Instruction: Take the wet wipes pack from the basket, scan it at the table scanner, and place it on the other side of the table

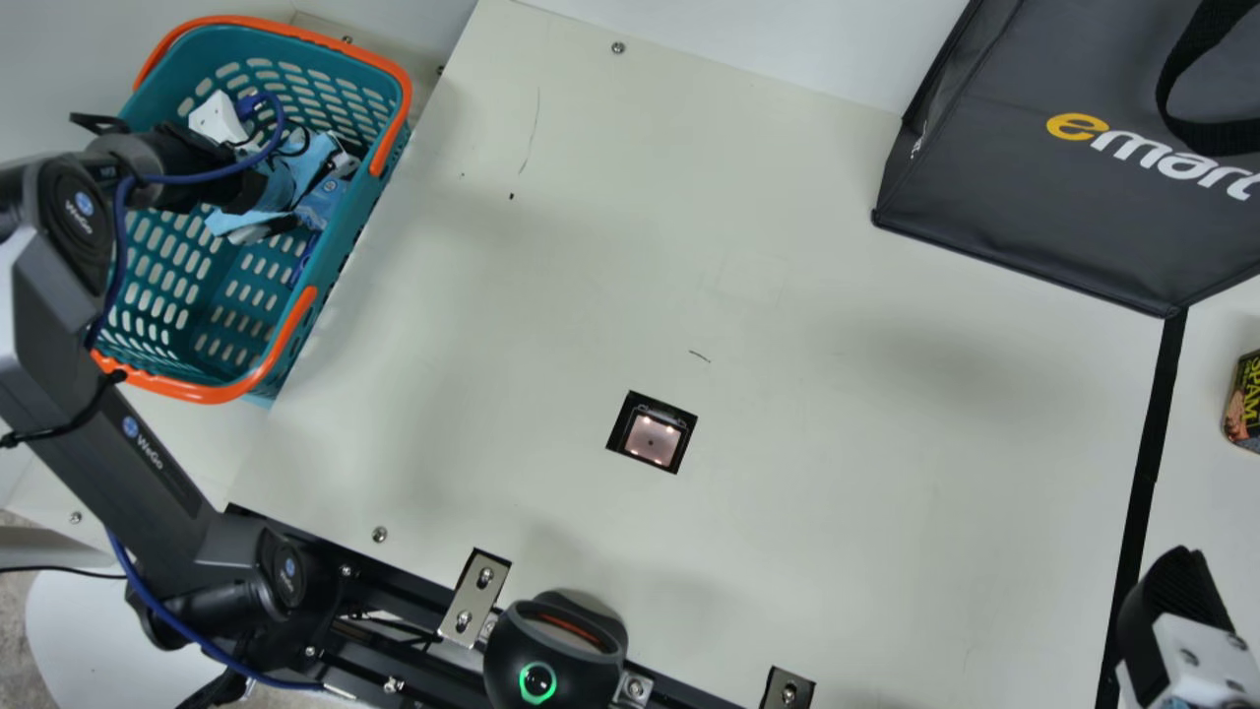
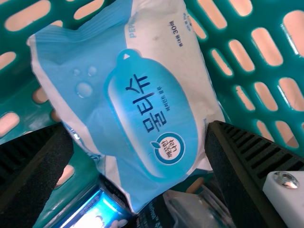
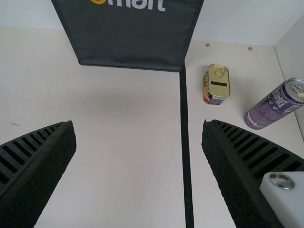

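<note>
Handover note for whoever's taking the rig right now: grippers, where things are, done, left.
Left gripper: open, down in the basket, a finger on each side of the wipes pack; not closed on it.
Right gripper: open and empty, over the table near the black strip.
Pack: in the basket, printed face showing. Scanner: set in the table, nothing on it.
Done: left gripper lined up at the pack.
Left: grip, lift out, scan, place on the other side of the table.
</note>
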Available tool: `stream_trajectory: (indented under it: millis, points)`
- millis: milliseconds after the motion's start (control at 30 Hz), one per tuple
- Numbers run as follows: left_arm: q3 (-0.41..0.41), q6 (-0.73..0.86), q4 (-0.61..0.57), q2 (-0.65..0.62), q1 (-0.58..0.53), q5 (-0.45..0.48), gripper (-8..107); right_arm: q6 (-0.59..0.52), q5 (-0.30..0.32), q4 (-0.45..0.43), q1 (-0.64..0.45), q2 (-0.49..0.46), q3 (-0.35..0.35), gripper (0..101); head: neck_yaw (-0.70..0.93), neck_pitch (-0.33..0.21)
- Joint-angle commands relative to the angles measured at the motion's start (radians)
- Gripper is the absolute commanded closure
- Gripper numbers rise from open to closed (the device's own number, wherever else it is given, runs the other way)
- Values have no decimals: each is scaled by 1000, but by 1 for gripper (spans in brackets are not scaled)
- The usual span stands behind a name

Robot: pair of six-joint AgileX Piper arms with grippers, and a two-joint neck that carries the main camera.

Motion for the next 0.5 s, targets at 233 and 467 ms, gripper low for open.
stream_trajectory:
  millis: [233,467]
  points:
    - [-19,-73,44,10,-11,4,9,0,-1,0,0,0,0,6,4,-29]
    - [-31,-133,94,20,-19,8,9,0,-1,0,0,0,0,6,4,-29]
